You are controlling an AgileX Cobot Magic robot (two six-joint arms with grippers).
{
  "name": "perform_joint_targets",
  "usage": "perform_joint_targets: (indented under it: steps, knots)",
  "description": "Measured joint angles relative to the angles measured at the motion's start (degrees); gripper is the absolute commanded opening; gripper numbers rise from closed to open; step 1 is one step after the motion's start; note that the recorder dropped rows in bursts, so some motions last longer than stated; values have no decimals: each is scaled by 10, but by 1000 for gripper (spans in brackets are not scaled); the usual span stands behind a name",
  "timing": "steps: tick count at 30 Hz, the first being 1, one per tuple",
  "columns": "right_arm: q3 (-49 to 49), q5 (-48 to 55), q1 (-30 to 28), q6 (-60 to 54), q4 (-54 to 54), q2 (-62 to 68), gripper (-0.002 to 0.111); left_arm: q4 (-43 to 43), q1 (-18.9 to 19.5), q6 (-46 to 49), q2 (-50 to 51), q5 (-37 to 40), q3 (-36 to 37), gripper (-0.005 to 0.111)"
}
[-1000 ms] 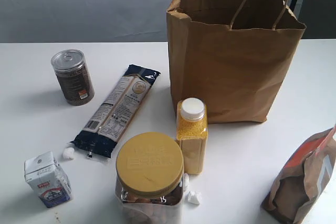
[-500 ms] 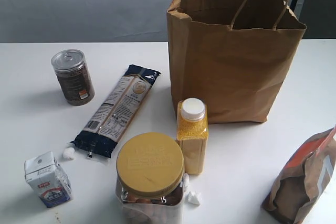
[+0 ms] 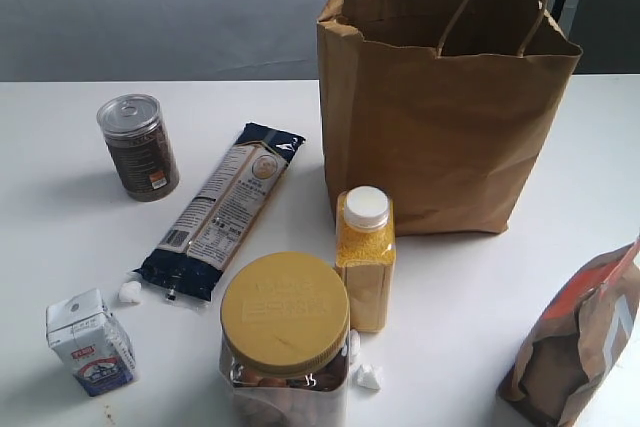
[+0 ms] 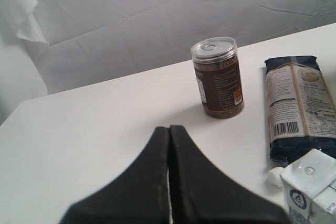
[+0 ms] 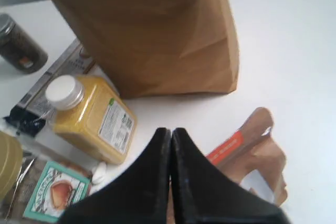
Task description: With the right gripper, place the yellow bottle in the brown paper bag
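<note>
The yellow bottle [image 3: 366, 259] stands upright with its white cap on, just in front of the brown paper bag [image 3: 445, 117], whose mouth gapes open. The right wrist view shows the bottle [image 5: 94, 117] beside the bag [image 5: 152, 30]. My right gripper [image 5: 171, 132] is shut with nothing between its fingers and hovers above the table, apart from the bottle. My left gripper [image 4: 169, 129] is shut and empty, over bare table short of the brown can [image 4: 217, 77]. Neither gripper shows in the exterior view.
A wide jar with a yellow lid [image 3: 285, 342] stands close in front of the bottle. A dark pasta packet [image 3: 222, 209], a brown can [image 3: 138, 147] and a small milk carton [image 3: 90, 341] lie to the left. A brown-and-orange pouch [image 3: 580, 342] sits at the right.
</note>
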Motion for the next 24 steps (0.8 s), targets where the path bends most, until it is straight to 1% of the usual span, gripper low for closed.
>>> perform_joint_targets:
  steps: [1, 2, 5, 6, 7, 8, 9, 10, 12, 13, 15, 16, 24]
  knots:
    - [-5, 2, 17, 4, 0, 20, 0, 0, 0, 0, 0, 0, 0, 0]
    - [-17, 5, 50, 14, 0, 62, 0, 0, 0, 0, 0, 0, 0, 0]
    - [-39, 5, 103, 40, -1, 124, 0, 0, 0, 0, 0, 0, 0, 0]
    - [-58, 4, 130, 59, -2, 167, 2, 0, 0, 0, 0, 0, 0, 0]
    - [-70, 2, 145, 67, -2, 192, 10, 0, 0, 0, 0, 0, 0, 0]
    - [-92, -5, 171, 85, -8, 238, 15, 0, 0, 0, 0, 0, 0, 0]
    - [-104, -13, 185, 99, -16, 263, 20, 0, 0, 0, 0, 0, 0, 0]
    - [-116, -24, 199, 117, -26, 286, 28, 0, 0, 0, 0, 0, 0, 0]
    - [-138, -46, 223, 152, -49, 327, 41, 0, 0, 0, 0, 0, 0, 0]
    - [-149, -56, 233, 172, -62, 345, 51, 0, 0, 0, 0, 0, 0, 0]
    - [-170, -66, 247, 205, -87, 376, 62, 0, 0, 0, 0, 0, 0, 0]
    - [-181, -70, 252, 221, -96, 393, 64, 0, 0, 0, 0, 0, 0, 0]
    - [-238, -75, 265, 280, -127, 514, 65, 0, 0, 0, 0, 0, 0, 0]
